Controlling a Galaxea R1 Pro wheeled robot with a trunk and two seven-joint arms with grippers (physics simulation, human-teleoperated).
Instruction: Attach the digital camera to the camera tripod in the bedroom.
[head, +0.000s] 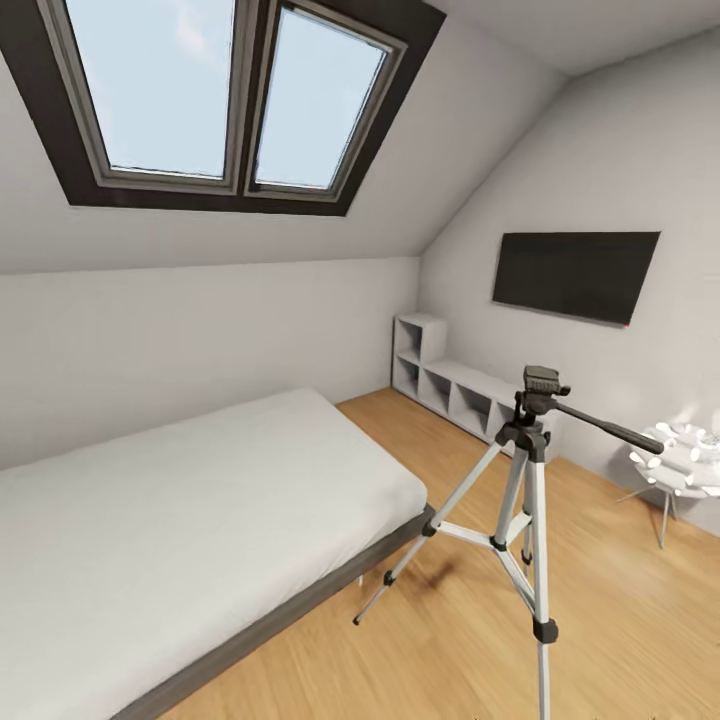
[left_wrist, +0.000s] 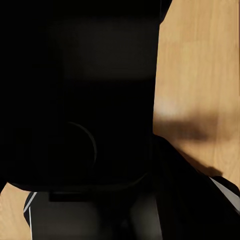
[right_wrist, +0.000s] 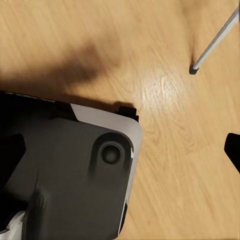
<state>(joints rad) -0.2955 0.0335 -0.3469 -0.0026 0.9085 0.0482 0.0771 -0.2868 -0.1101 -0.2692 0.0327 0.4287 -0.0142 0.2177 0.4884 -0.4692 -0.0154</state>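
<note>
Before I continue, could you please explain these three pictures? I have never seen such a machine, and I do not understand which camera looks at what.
This is a simulated wheeled robot with two arms. The large picture comes from the camera on its head. It shows a bedroom: a tall tripod with silver legs and a black head standing on the light wood plank floor, beside a grey bed with a white mattress, and a black wall-mounted screen. The tripod head carries no camera yet. The other two pictures come from cameras on the wrists, looking down at the floor and at dark parts of the robot's body. I cannot make out a pincer or anything held.
</note>
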